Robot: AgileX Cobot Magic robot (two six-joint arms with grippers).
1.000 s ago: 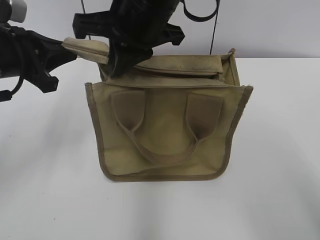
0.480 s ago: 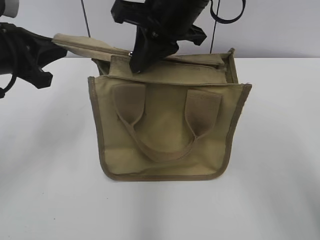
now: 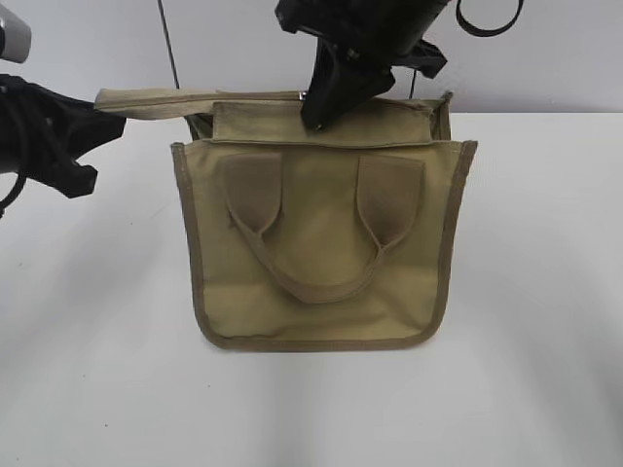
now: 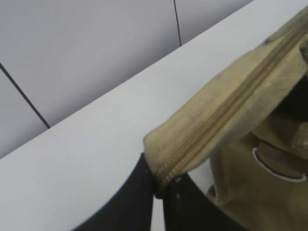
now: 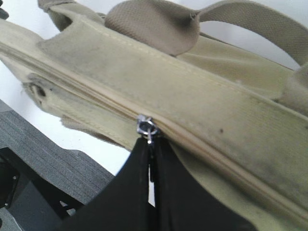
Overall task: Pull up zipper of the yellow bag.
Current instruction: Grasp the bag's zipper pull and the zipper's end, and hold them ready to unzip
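The yellow bag [image 3: 316, 248] is a khaki canvas tote with brown binding and a U of strap handles, standing on the white table. My left gripper [image 3: 97, 122] is shut on the end tab of the bag's zipper strip [image 4: 159, 180] and holds it out to the left. My right gripper [image 3: 316, 117] is above the bag's top, shut on the silver zipper pull [image 5: 145, 127]. In the right wrist view the zip line [image 5: 216, 154] runs along the khaki strip. The bag's top edge and handles [image 5: 159, 24] show behind it.
The white table [image 3: 545, 292] lies round the bag. A grey wall [image 3: 88, 49] with dark vertical seams stands behind. A dark ribbed block [image 5: 33, 144] shows at the lower left of the right wrist view.
My right gripper has moved to the right along the bag's top with the zipper pull. The left gripper has drawn the strip's end further left, and the bag's top has straightened.
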